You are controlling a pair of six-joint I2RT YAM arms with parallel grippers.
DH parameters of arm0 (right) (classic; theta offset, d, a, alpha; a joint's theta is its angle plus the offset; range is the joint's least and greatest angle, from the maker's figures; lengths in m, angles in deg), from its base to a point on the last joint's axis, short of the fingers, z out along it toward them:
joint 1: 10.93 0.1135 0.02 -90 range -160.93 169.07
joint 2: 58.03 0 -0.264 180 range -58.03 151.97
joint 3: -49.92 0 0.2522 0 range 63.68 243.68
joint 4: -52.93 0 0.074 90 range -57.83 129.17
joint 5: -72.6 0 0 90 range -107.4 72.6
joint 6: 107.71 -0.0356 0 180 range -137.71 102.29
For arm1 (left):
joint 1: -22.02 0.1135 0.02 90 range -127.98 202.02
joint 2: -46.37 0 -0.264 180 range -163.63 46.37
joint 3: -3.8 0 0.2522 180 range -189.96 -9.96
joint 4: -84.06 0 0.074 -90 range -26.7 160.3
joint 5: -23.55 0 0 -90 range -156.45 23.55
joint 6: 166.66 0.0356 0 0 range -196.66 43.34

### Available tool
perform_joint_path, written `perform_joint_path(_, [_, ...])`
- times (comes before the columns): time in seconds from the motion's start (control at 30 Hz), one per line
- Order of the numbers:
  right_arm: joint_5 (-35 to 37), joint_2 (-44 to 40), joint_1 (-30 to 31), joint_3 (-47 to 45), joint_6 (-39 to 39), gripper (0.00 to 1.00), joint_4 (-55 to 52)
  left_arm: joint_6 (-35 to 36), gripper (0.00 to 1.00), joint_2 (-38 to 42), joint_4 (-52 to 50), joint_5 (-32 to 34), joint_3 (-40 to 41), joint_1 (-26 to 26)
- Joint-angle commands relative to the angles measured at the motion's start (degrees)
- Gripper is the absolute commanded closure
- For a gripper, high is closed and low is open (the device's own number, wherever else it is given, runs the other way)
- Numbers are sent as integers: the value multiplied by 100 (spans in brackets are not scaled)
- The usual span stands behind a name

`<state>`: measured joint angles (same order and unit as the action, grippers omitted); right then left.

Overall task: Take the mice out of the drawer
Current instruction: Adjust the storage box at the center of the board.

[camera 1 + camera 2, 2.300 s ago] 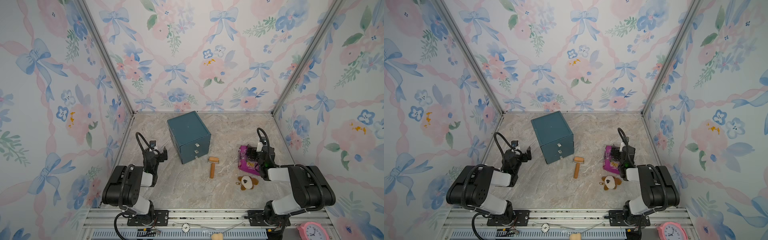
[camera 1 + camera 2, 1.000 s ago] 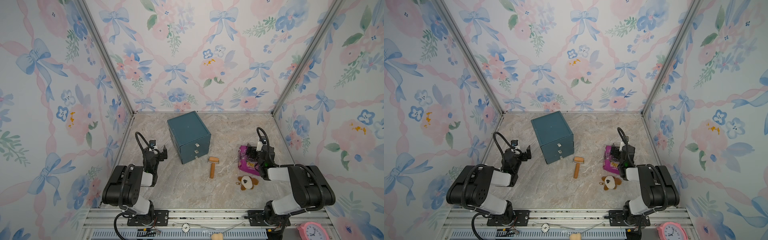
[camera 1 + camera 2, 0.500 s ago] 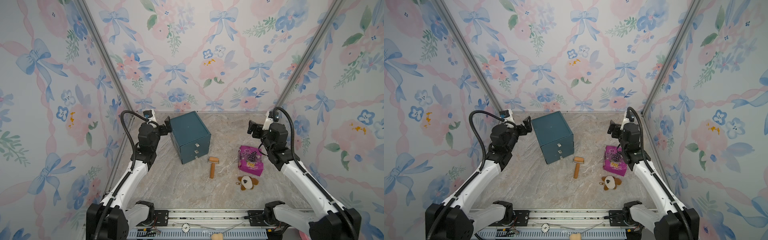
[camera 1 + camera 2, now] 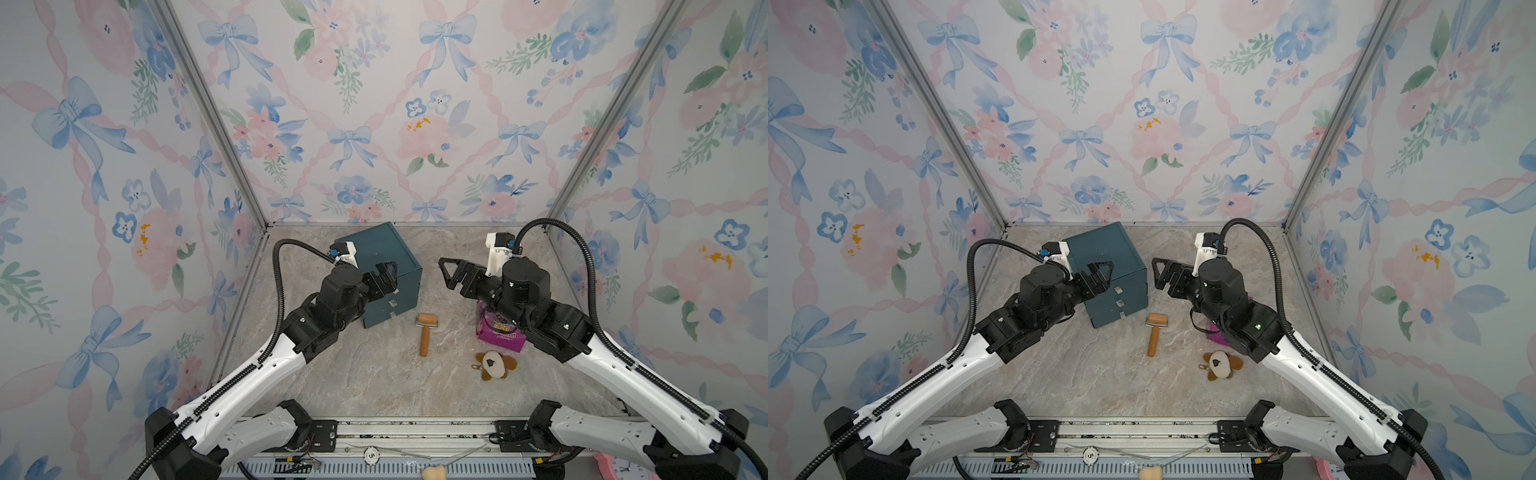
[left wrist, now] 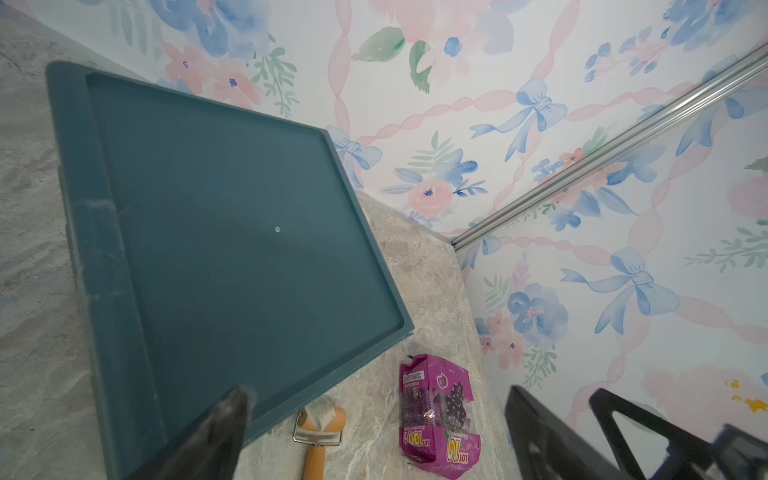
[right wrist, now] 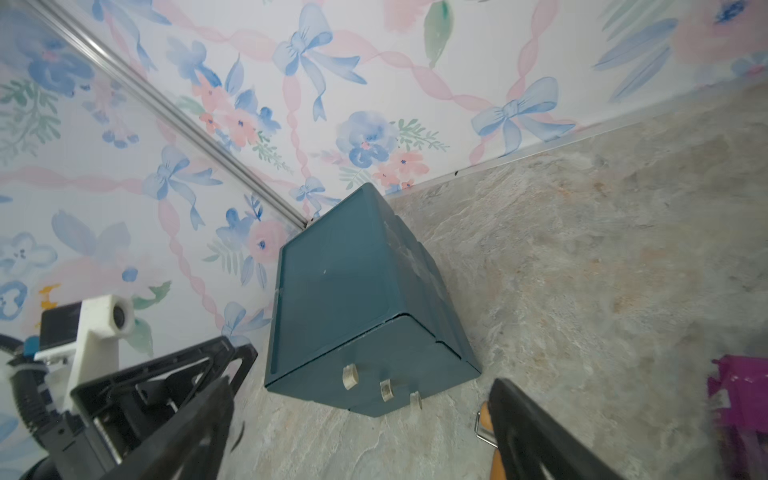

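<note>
Gripper state comes first. We read the left gripper [image 4: 388,275] as released: in the left wrist view its two fingers [image 5: 220,432] stand wide apart at the lower edge of the frame with nothing between them. The right gripper [image 4: 445,272] is likewise released. In the right wrist view its fingers [image 6: 536,432] spread across the bottom of the frame and grasp nothing.

In both top views the left gripper sits just left of centre frame and overlaps the lower left edge of the teal cabinet [image 4: 380,253]. We cannot tell whether it touches the cabinet. The right gripper sits right of centre, level with the cabinet and apart from it, pointing toward it.

The cabinet stands upright toward the back of the table [image 4: 374,386], turned at an angle. In the right wrist view its drawer fronts [image 6: 415,361] sit pushed in, each with a pale knob [image 6: 350,376]. We cannot see the mice in any view; the closed fronts hide the interior.

Below the cabinet in the frame lies a wooden roller [image 4: 424,334], near its lower right corner. Further right, a purple snack bag [image 4: 500,334] lies partly hidden behind the right arm. A brown-and-white plush keychain [image 4: 494,365] lies near the bag, lower in the frame.
</note>
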<state>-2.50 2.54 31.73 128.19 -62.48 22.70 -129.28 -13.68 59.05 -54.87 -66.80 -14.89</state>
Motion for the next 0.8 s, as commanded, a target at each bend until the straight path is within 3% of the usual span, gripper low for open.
perform_joint_path(0.0, [207,324,-230,-210,-819,4,98,70,2,110,428,-1166,128,991])
perform_joint_path(0.07, [454,692,-217,-69,-1112,4,-302,471,2,8,562,-1438,-21,1682])
perform_joint_path(0.17, [564,1199,-81,253,-1387,4,-705,1571,2,-861,205,-2259,-901,2784])
perform_joint_path(0.27, [481,1565,62,309,-1430,4,-304,2377,2,-2134,-265,-3671,-1828,3465])
perform_joint_path(0.33, [301,1798,114,293,-1539,4,145,2885,2,-2874,-483,-4640,-2316,3633])
perform_joint_path(0.53, [216,2529,450,472,-1817,4,967,3669,2,-4141,-853,-6055,-3018,3652])
perform_joint_path(0.63, [0,2931,479,747,-1802,4,1170,3922,2,-4302,-1127,-6404,-3164,3581])
perform_joint_path(0.77, [-381,3522,454,1269,-1518,4,1468,4317,2,-3817,-1546,-6478,-2720,3591])
